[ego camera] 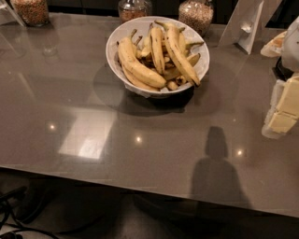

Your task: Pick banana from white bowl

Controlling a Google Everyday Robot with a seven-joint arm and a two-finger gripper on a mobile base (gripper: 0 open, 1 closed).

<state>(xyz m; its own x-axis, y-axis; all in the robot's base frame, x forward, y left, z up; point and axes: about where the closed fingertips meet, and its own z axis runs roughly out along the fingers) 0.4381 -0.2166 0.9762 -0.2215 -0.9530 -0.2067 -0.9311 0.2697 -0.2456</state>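
The white bowl (117, 44) stands at the back middle of the grey table and holds a heap of yellow bananas. The banana (180, 56), long, slim and nearly straight, lies on top at the right of the heap, its stem toward the back and its dark tip at the bowl's front right rim. A thicker, curved banana (138, 66) lies along the left side, with shorter ones between them. My gripper (283, 111) is at the right edge of the view, to the right of the bowl, well apart from it and holding nothing I can see.
Three glass jars stand along the table's back edge: one at the left (32, 10), one behind the bowl (134, 8) and one at its right (196, 15). A white folded stand (246, 25) is at the back right. Cables (9, 210) lie on the floor below the table's front edge.
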